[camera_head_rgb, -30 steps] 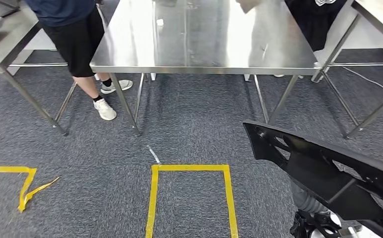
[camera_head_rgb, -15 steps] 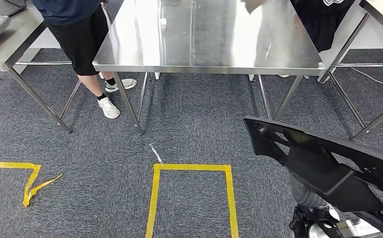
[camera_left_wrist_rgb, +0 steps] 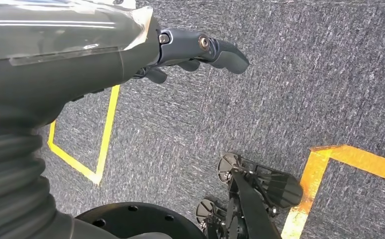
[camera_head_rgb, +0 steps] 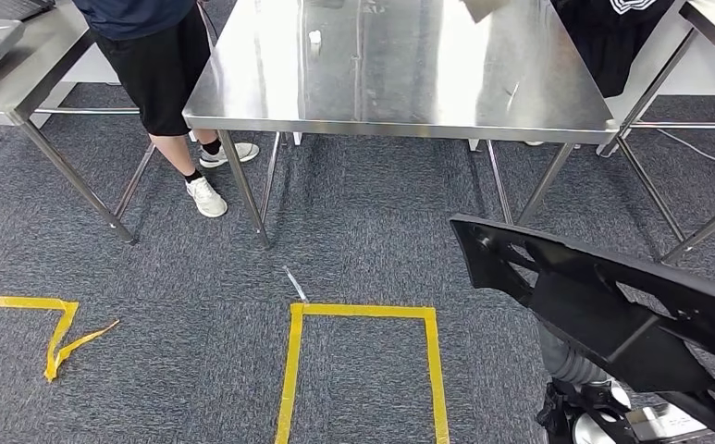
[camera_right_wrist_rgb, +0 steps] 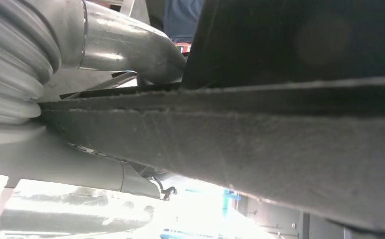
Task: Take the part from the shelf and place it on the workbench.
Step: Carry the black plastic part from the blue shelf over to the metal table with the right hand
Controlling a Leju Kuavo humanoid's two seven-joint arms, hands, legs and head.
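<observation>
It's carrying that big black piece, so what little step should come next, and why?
Probably a step forward toward the steel workbench. The black part is held by the right hand out over the carpet, short of the table's near edge, and the floor between looks free. The left hand hangs idle.

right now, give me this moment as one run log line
phase: carrying part to bench | right robot hand: holds black part | left robot hand: hangs over carpet, holds nothing | steel workbench: ahead | person: at bench's left corner
</observation>
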